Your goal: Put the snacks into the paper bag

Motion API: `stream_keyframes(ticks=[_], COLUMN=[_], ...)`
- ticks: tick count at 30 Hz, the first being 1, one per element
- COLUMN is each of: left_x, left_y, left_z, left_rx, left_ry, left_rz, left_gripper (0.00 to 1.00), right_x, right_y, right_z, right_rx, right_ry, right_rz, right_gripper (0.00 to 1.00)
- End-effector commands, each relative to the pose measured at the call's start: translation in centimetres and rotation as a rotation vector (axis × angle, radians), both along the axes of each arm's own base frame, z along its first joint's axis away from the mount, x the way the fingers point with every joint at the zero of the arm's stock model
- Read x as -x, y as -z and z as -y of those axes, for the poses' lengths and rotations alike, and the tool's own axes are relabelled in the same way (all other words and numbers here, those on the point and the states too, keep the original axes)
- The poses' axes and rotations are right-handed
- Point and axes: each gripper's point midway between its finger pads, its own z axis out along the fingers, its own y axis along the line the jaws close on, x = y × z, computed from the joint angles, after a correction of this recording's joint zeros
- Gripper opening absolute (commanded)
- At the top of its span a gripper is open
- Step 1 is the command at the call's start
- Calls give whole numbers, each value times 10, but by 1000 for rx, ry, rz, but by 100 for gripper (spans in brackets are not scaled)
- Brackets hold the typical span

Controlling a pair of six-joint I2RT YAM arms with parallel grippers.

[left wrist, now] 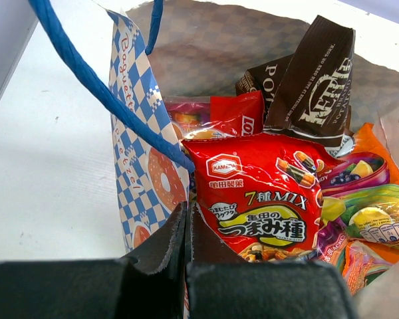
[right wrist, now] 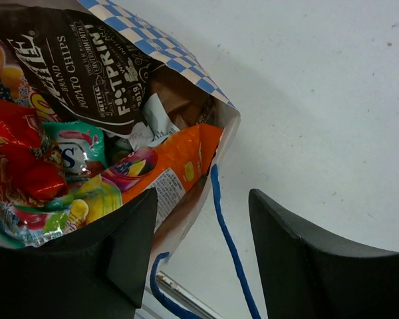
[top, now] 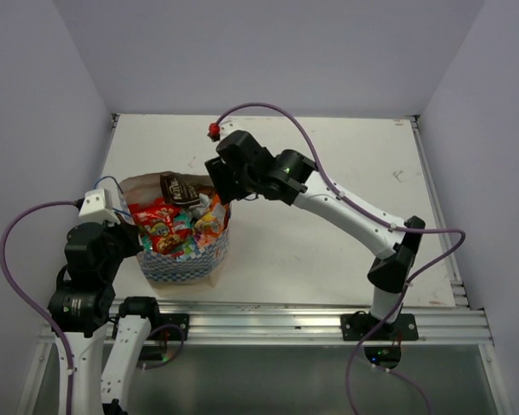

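Observation:
The paper bag (top: 186, 264) stands upright at the table's left, packed with snacks (top: 169, 225). A red packet (left wrist: 259, 193) lies on top, with a brown chip bag (left wrist: 312, 86) behind it. My left gripper (left wrist: 186, 209) is shut on the bag's left rim (left wrist: 136, 133), beside the blue cord handle (left wrist: 100, 93). My right gripper (right wrist: 203, 194) hangs open and empty over the bag's opposite rim (right wrist: 173, 56). One of its fingers is above an orange packet (right wrist: 179, 156), the other above bare table. The other blue cord (right wrist: 229, 246) runs between them. A brown bag (right wrist: 86, 60) and a teal pack (right wrist: 73, 149) also show.
A small red object (top: 213, 131) is the cable's end on my right wrist. White walls close in on both sides. A metal rail (top: 285, 320) runs along the near edge by the arm bases.

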Motion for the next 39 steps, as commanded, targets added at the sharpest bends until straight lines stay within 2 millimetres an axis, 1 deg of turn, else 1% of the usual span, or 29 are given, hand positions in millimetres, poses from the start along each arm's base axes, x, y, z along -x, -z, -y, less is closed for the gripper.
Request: stream_keyframes(ticks=[1, 5, 6, 8, 10, 11, 12, 14, 15, 16, 18, 19, 20, 21, 22, 23, 24, 25, 26, 27, 28, 29, 30, 31, 33, 34, 35, 36, 39], left_x=[-5, -5, -5, -6, -5, -5, -4, -4, -4, -5, -6, -6, -6, -6, -5, -3, -6, -5, -7, -7, -7, -8, -8, -8, -8, -7, -6, -6, -3], left_y=[-29, -28, -28, -24, -23, -21, -22, -29, -32, -38, -49, -56, -64, -68, -75, -84, -88, -95, -102, -107, -116, -121, -125, -130, -132, -138, -137, -139, -142], left_z=[5, 5, 6, 8, 8, 8, 9, 20, 23, 31, 39, 44, 45, 45, 51, 55, 51, 56, 54, 55, 59, 59, 62, 65, 68, 73, 76, 78, 82], left_rx=[7, 5, 6, 10, 9, 7, 1, 7, 5, 19, 32, 40, 40, 38, 44, 47, 43, 50, 52, 57, 68, 78, 102, 112, 156, 167, 201, 212, 243], left_ry=[31, 30, 33, 43, 47, 51, 60, 128, 150, 196, 235, 263, 271, 275, 308, 334, 314, 349, 335, 337, 363, 363, 367, 385, 389, 421, 424, 433, 454], left_rz=[115, 115, 116, 109, 113, 110, 116, 142, 152, 176, 202, 226, 247, 258, 280, 303, 312, 334, 351, 365, 397, 415, 425, 446, 454, 482, 483, 493, 521], left_gripper=[0, 0, 0, 0, 0, 0, 0, 0, 0, 0, 0, 0, 0, 0, 0, 0, 0, 0, 0, 0, 0, 0, 0, 0, 0, 0, 0, 0, 0], right_x=[3, 9, 10, 12, 14, 14, 14, 10, 8, 7, -1, 0, -5, -6, -3, -4, -5, -2, -1, -3, -3, -1, -2, -2, -1, -1, 1, -1, -2], right_y=[15, 51, 58, 75, 86, 88, 87, 74, 61, 43, 18, -6, -19, -31, -49, -56, -63, -70, -73, -69, -67, -70, -66, -56, -55, -48, -50, -46, -45], right_z=[-13, -19, -19, -20, -21, -20, -18, -13, -9, -2, 11, 20, 29, 35, 45, 52, 59, 68, 74, 82, 87, 95, 101, 106, 116, 120, 124, 128, 133], right_rx=[-20, 26, 35, 59, 83, 91, 93, 96, 90, 97, 117, 115, 125, 121, 111, 112, 110, 101, 99, 118, 125, 120, 135, 160, 162, 177, 169, 178, 177], right_ry=[-24, -50, -54, -61, -71, -70, -69, -54, -46, -37, 5, 15, 48, 64, 74, 91, 112, 128, 140, 160, 172, 187, 202, 215, 234, 245, 249, 260, 278], right_rz=[-36, -109, -120, -149, -168, -170, -167, -134, -107, -78, -18, 10, 48, 67, 90, 105, 120, 123, 122, 118, 114, 118, 114, 101, 100, 91, 92, 86, 83], right_gripper=[61, 61, 61, 60, 45, 30, 1, 0, 0, 0, 0, 0, 0, 0, 0, 0, 0, 0, 0, 0, 0, 0, 0, 0, 0, 0, 0, 0, 0])
